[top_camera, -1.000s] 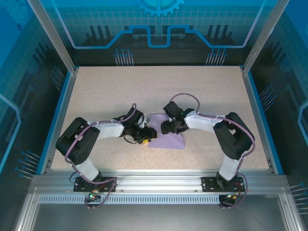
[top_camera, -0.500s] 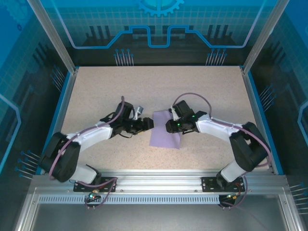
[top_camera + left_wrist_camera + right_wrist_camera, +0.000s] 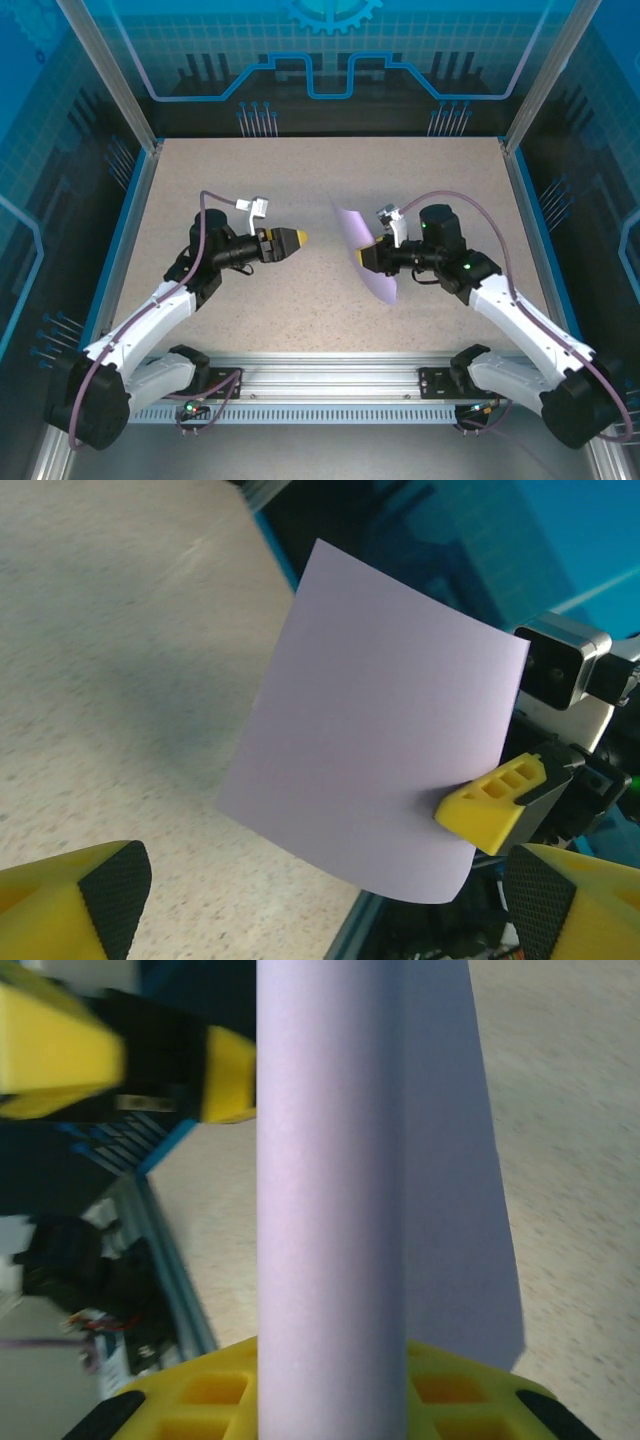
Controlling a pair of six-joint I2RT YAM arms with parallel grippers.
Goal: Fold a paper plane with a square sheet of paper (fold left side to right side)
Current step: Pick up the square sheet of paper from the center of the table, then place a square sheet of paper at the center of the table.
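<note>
In the top external view, the square sheet of paper [image 3: 353, 230] is seen nearly edge-on, as a narrow curved lavender strip raised above the worktop [image 3: 300, 170]. It is located a little right of the worktop's centre, about midway between the far and near edges. The sheet is pinched at its right-hand side by the right fingers [image 3: 373, 256], which are closed on it. The left fingers [image 3: 291, 240] are held to the left of the sheet, well apart from it, with their yellow tips pointed toward it.

The full face of the sheet [image 3: 370, 720] is presented in the left wrist view: a thin, plain, matt square, gently bowed, with straight edges and sharp corners. One yellow ribbed tip of the right fingers [image 3: 492, 804] is pressed on the near face beside the lower right corner. The left fingers [image 3: 95, 900] are shown spread wide at the two lower corners of that view, black pads on yellow bodies, open and unloaded.

In the right wrist view the sheet [image 3: 335, 1210] is seen rising as a curled band from between the yellow latticed right fingers [image 3: 200, 1400]. The left fingers [image 3: 60, 1055] appear blurred beyond it.

The worktop is a speckled beige slab bounded by a blue rim [image 3: 122, 240] at the sides. Open surface is available on every side of the sheet, most of it toward the left side
</note>
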